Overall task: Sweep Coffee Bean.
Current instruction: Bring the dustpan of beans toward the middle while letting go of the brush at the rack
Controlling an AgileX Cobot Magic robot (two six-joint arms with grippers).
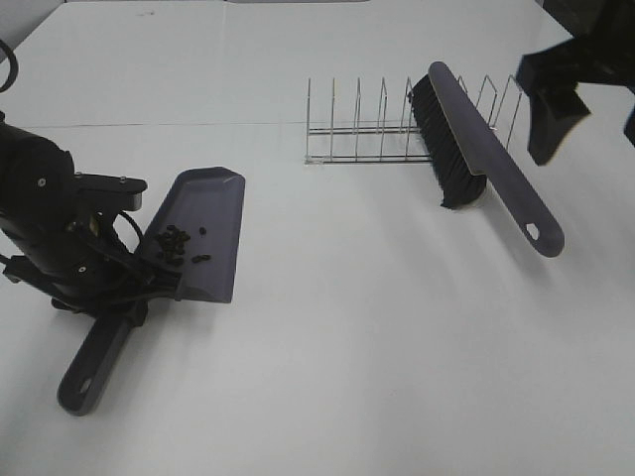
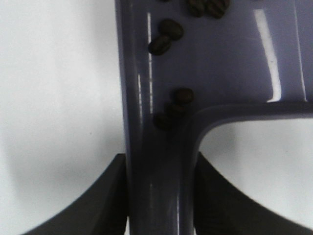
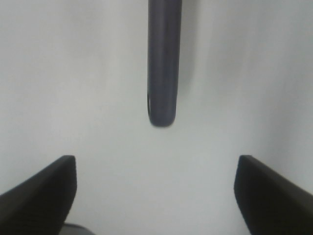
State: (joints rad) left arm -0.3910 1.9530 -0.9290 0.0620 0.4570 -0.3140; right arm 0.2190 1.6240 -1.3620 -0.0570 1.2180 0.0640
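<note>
Near the tabletop's (image 1: 327, 377) left edge, my left claw (image 2: 159, 196) clamps the dustpan (image 1: 203, 233) handle, coffee beans (image 1: 179, 243) lying in its tray. Toward the right edge, my right claw (image 3: 156, 196) gapes wide, empty, beside the brush (image 1: 466, 149) leaning on the wire rack (image 1: 367, 124).

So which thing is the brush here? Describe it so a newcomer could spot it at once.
Start at the wire rack standing at the far middle of the white table. The brush leans against the rack's right end, its grey-purple handle running toward the near right. Its band of black bristles sets it apart from the dustpan on the left, which holds the coffee beans.
</note>
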